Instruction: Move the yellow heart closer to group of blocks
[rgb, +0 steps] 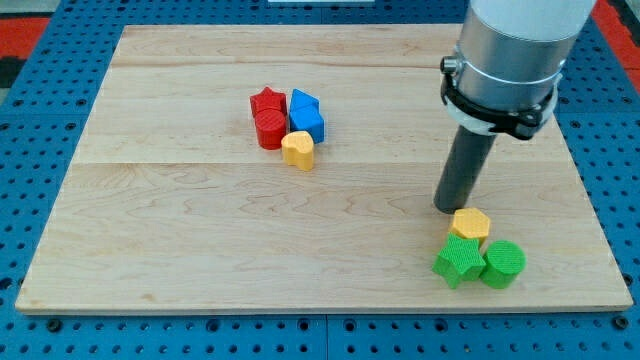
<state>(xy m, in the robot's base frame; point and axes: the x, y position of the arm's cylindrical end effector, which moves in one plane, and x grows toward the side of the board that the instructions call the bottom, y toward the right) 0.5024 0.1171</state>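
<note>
The yellow heart (297, 150) lies near the board's middle, toward the view's top-left, touching the cluster of red blocks (268, 118) and blue blocks (307, 115) just above it — well apart from my tip (448, 208), which stands on the wooden board (200, 230) toward the view's right, free of any block and just above the yellow hexagon (469, 224). The heart's point and long axis cannot be made out reliably. Bare board lies to the heart's left, below it and to its right — the two green blocks (478, 262) sit close to the bottom edge, against the yellow hexagon.
</note>
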